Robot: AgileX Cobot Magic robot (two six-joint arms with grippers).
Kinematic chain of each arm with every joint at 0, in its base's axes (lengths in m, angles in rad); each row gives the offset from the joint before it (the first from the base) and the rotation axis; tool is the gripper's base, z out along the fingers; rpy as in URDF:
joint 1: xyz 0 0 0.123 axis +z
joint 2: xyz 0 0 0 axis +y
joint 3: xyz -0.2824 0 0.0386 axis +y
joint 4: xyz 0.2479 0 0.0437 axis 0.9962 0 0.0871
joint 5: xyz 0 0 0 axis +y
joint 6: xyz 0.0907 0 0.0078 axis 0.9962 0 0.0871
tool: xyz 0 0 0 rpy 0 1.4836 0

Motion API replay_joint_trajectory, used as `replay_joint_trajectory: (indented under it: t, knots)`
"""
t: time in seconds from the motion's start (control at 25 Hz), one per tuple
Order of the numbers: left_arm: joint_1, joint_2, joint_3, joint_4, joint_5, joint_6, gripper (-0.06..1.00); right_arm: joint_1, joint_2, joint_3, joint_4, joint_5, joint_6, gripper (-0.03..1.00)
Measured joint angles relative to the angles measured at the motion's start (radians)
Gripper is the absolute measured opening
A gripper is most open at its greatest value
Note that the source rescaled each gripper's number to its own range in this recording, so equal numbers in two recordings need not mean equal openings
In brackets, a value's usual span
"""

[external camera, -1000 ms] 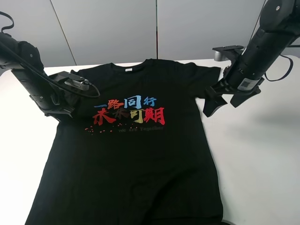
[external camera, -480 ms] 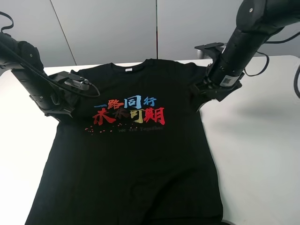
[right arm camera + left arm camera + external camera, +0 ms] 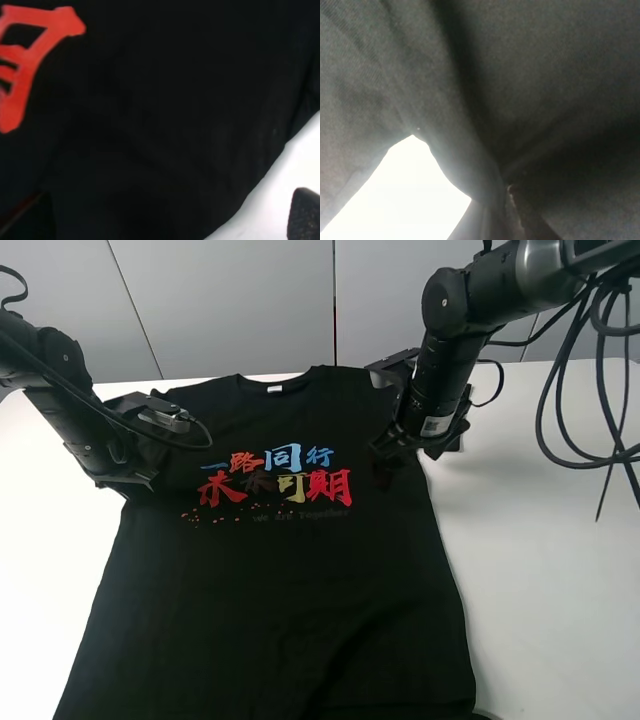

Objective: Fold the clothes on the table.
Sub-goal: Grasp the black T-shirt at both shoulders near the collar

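The clothes are one black T-shirt (image 3: 280, 580) lying flat, chest up, on the white table (image 3: 540, 570), with red, blue and yellow characters (image 3: 272, 478) across the chest and a white neck label (image 3: 275, 389). My left gripper (image 3: 140, 468) is shut on the shirt's bunched left sleeve. In the left wrist view, pinched black fabric (image 3: 530, 100) fills most of the picture. My right gripper (image 3: 405, 452) hangs open just above the shirt's right chest, beside the print. The right wrist view shows one dark fingertip (image 3: 305, 215) over the table, the shirt (image 3: 165, 125) and a red character (image 3: 30, 65).
Bare white table (image 3: 30, 570) runs wide on both sides of the shirt. A grey wall (image 3: 240, 300) stands behind the table's far edge. Black cables (image 3: 585, 390) hang from the right arm over the right side of the table.
The right arm has swung left from beside the right sleeve to over the shirt's right chest, its gripper still open. The left arm and the shirt have not moved.
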Motion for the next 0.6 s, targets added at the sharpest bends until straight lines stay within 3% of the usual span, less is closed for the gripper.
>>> replay_joint_trajectory:
  t: [0.6]
  knots:
    - [0.000,0.000,0.000,0.000,0.000,0.000,0.01,0.002,0.058,-0.007,-0.033,-0.036,0.081,1.00]
